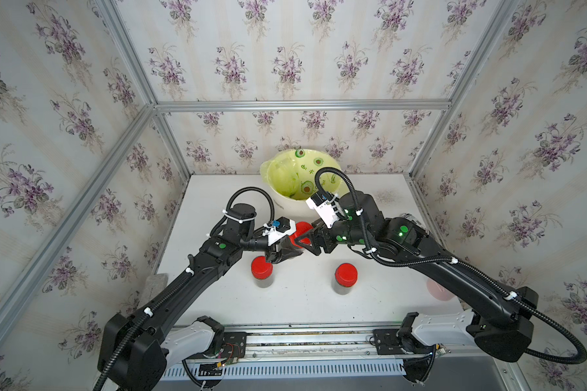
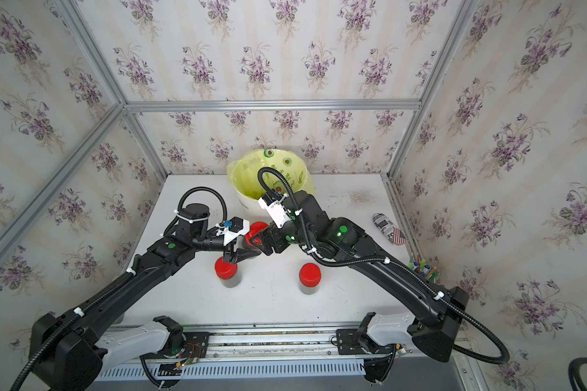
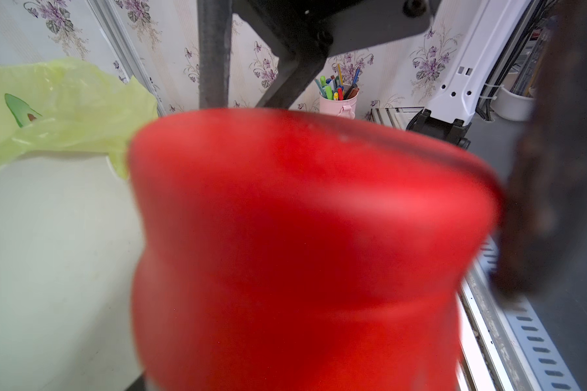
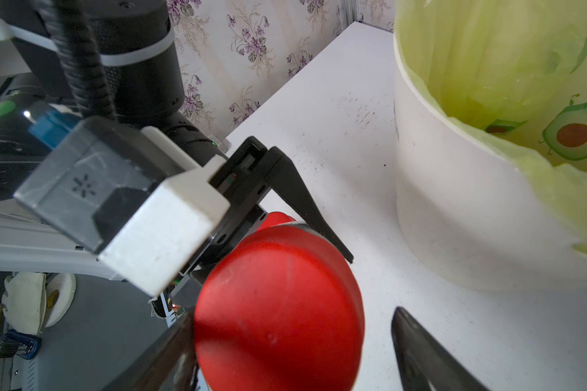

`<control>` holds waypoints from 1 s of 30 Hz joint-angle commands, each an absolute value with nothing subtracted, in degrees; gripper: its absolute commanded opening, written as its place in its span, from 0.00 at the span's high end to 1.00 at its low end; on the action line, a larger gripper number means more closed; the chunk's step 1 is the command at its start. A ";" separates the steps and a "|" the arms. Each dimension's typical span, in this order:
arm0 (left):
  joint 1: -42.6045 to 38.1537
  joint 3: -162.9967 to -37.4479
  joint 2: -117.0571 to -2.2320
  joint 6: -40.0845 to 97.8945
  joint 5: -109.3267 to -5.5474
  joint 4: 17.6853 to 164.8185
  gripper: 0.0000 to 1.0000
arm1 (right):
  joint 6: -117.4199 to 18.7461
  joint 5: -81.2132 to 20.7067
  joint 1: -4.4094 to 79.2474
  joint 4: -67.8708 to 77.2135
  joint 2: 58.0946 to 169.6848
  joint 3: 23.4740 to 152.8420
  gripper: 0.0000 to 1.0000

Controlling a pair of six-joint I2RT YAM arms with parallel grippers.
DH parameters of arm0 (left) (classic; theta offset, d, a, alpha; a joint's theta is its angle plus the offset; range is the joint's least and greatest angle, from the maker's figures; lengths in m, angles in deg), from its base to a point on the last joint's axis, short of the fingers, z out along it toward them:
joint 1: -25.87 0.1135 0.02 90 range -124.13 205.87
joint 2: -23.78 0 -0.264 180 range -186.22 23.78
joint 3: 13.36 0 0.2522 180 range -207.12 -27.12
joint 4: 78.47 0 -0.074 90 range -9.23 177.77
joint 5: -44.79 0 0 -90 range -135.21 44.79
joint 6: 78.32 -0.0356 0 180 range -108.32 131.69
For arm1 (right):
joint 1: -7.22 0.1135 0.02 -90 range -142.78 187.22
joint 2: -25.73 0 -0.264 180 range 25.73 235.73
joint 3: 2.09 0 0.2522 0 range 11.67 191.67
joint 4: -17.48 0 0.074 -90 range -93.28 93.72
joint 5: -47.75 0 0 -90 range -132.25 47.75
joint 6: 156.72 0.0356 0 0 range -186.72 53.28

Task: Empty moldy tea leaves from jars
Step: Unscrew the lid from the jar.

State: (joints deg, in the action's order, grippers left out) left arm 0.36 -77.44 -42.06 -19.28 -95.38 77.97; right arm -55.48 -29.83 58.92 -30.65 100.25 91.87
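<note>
Three red-lidded jars are being counted here. Two, the left jar point(image 1: 262, 272) and the right jar point(image 1: 345, 278), are being shown standing near the desk's point(image 1: 302, 304) front edge, with no dark tea leaves point(image 1: 264, 282) visible through the walls. The third jar point(image 1: 301, 229) is being clamped tight by the left gripper point(image 1: 287, 252) over mid-desk, just in front of the one white bin point(image 4: 454, 220). Its lid point(image 3: 302, 237) is being straddled by the right gripper point(image 4: 294, 313), jaws wide, with one finger point(image 4: 163, 352) touching and the other point(image 4: 421, 355) apart. Avocados are being shown printed on the liner point(image 4: 488, 67); its writing can't be read.

Black left arm point(image 1: 210, 260), black right arm point(image 1: 461, 280), white base segments point(image 1: 190, 337), ribbed black cables point(image 1: 421, 262) held by white ties point(image 1: 147, 310), round green dots point(image 1: 222, 246), white camera mounts point(image 1: 322, 211).
</note>
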 commanded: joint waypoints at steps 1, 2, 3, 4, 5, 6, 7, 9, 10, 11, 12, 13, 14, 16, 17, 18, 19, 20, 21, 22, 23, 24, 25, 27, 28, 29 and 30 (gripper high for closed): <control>0.42 -77.48 -41.87 -19.82 -96.13 78.64 0.48 | -54.68 -31.18 58.89 -29.72 100.78 92.31 0.21; 0.42 -77.48 -41.95 -19.78 -96.11 78.71 0.48 | -54.68 -31.27 58.93 -29.84 100.74 92.35 0.23; 0.39 -77.48 -41.96 -19.71 -96.12 78.70 0.48 | -54.68 -31.31 58.98 -29.85 100.87 92.28 0.24; 0.39 -77.52 -41.96 -19.69 -96.18 78.65 0.48 | -54.68 -31.30 58.98 -29.85 100.87 92.33 0.25; 0.39 -77.48 -41.92 -19.69 -96.13 78.67 0.48 | -54.68 -31.33 58.97 -29.76 100.87 92.28 0.26; 0.42 -77.48 -41.87 -19.69 -96.24 78.70 0.48 | -54.63 -31.48 59.04 -29.69 100.83 92.42 0.26; 0.42 -77.49 -41.78 -19.78 -96.19 78.66 0.48 | -54.61 -31.55 58.96 -29.72 100.92 92.48 0.27; 0.41 -77.42 -41.69 -19.76 -96.23 78.65 0.48 | -54.68 -31.74 59.10 -29.79 101.01 92.55 0.31; 0.40 -77.44 -41.69 -19.78 -96.20 78.68 0.48 | -54.77 -31.78 59.08 -29.90 101.05 92.68 0.34; 0.39 -77.41 -41.78 -19.75 -96.22 78.65 0.48 | -54.85 -31.75 59.07 -29.99 101.09 92.76 0.39; 0.44 -77.40 -41.78 -19.78 -96.27 78.63 0.48 | -54.93 -31.72 59.08 -30.00 101.06 92.72 0.43; 0.36 -77.44 -41.78 -19.75 -96.23 78.69 0.48 | -55.07 -31.67 59.08 -30.04 101.05 92.71 0.47; 0.38 -77.39 -41.76 -19.76 -96.18 78.63 0.48 | -55.27 -31.64 59.09 -30.03 101.05 92.65 0.49; 0.31 -77.41 -41.78 -19.78 -96.18 78.61 0.48 | -55.75 -32.03 59.07 -30.19 101.05 92.70 0.53; 0.39 -77.42 -41.78 -19.73 -96.21 78.63 0.48 | -56.20 -32.06 59.09 -30.22 101.05 92.77 0.55; 0.35 -77.48 -41.78 -19.78 -96.15 78.65 0.48 | -56.55 -31.99 59.09 -30.21 100.98 92.79 0.57; 0.30 -77.48 -41.78 -19.69 -96.19 78.67 0.48 | -57.01 -32.03 59.07 -30.21 100.96 92.71 0.59; 0.32 -77.53 -41.78 -19.69 -96.26 78.64 0.48 | -57.58 -32.06 59.08 -30.18 100.93 92.78 0.60; 0.30 -77.52 -41.78 -19.69 -96.23 78.68 0.48 | -58.24 -32.10 59.09 -30.12 100.91 92.79 0.63; 0.30 -77.48 -41.76 -19.69 -96.18 78.60 0.48 | -58.83 -32.23 59.14 -30.12 100.92 92.74 0.65; 0.30 -77.46 -41.78 -19.69 -96.27 78.62 0.48 | -59.47 -32.34 59.12 -30.12 100.96 92.79 0.66; 0.35 -77.52 -41.70 -19.69 -96.16 78.62 0.48 | -60.22 -32.35 59.07 -30.15 101.05 92.79 0.66; 0.30 -77.46 -41.69 -19.69 -96.20 78.62 0.48 | -60.84 -32.39 59.03 -30.21 101.21 92.96 0.67; 0.30 -77.48 -41.69 -19.69 -96.15 78.58 0.48 | -62.09 -32.49 59.08 -30.32 101.50 93.24 0.68; 0.34 -77.46 -41.61 -19.65 -96.22 78.57 0.48 | -62.53 -32.59 59.09 -30.46 101.66 93.45 0.67; 0.29 -77.49 -41.61 -19.68 -96.18 78.63 0.48 | -62.80 -32.56 59.07 -30.56 101.74 93.78 0.63; 0.26 -77.47 -41.61 -19.66 -96.13 78.54 0.48 | -62.86 -32.67 59.13 -30.55 101.84 93.85 0.57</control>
State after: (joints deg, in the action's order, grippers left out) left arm 0.44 -77.42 -42.06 -20.30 -93.96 77.81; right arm -60.63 -28.03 59.05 -31.35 101.25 93.45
